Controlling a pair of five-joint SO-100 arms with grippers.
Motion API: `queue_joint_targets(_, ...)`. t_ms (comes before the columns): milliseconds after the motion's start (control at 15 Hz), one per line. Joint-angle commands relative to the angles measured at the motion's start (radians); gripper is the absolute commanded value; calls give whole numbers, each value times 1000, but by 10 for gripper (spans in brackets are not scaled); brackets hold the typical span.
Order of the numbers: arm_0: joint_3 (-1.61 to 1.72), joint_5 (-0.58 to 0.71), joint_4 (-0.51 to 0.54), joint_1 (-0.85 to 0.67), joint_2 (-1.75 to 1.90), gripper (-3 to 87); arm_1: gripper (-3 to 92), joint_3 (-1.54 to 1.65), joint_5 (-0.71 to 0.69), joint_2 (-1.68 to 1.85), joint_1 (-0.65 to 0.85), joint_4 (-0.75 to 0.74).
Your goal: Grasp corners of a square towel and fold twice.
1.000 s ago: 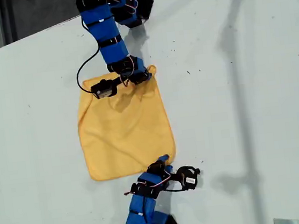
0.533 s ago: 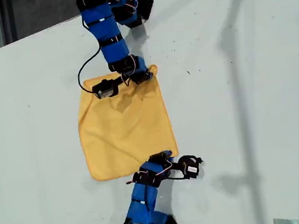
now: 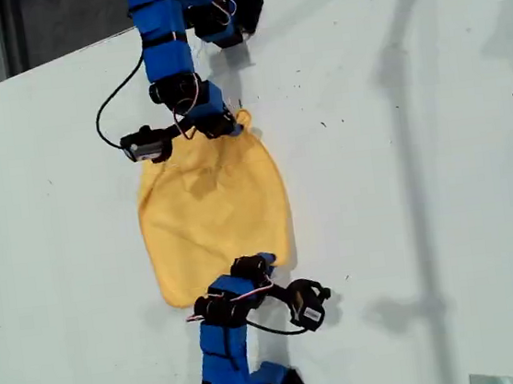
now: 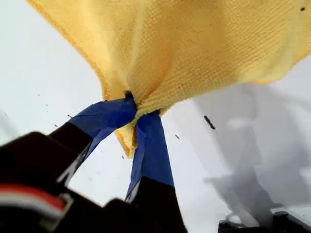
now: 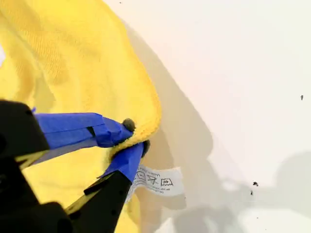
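**Exterior view:** The yellow-orange towel lay on the white surface between two blue arms, one reaching in from the top of this view and one from the bottom. Each arm had its tip at a corner on the side of the cloth toward the exterior view's right. Compared with half a second before, both tips had shifted toward the exterior view's left and drawn their corners along. The cloth, roughly square earlier, now looked narrower, and its edge toward the exterior view's right bowed outward in a curve. The wrist views did not settle which arm was which.

**First wrist view:** My first pincer was clamped on a bunched corner of the towel. Its blue-taped fingers met at the fabric, and a little of the corner poked out beyond them. The cloth fanned away from the pinch and stood clear of the surface, casting a shadow on it. That lift could not be read in the exterior view.

**Second wrist view:** My second pincer was pinching another rounded corner of the towel. A small white tag printed with care symbols hung just beside its lower finger. Neither other view showed the tag. The corner was raised off the pale surface, with its shadow below it.
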Motion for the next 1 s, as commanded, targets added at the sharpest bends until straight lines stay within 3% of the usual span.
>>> queue_joint_targets(0, -48, 91, 77, -117, 147, -4, -1, -109, -140, 109, 186, 32)
queue_joint_targets(133, -11, 198, 112, -270, 262, -4, -1, -233, -291, 71, 373, 34)
queue_joint_targets(333, -5, 379, 126, -568, 330, -4, -1, -408, -411, -63, 572, -48)
queue_joint_targets(667, 11, 581, 2, -923, 232, -4, -1, -765, -560, -462, 716, -207)
queue_joint_targets(933, -359, 703, 23, -1118, -87, -4, -1, -1149, -627, -807, 842, -284)
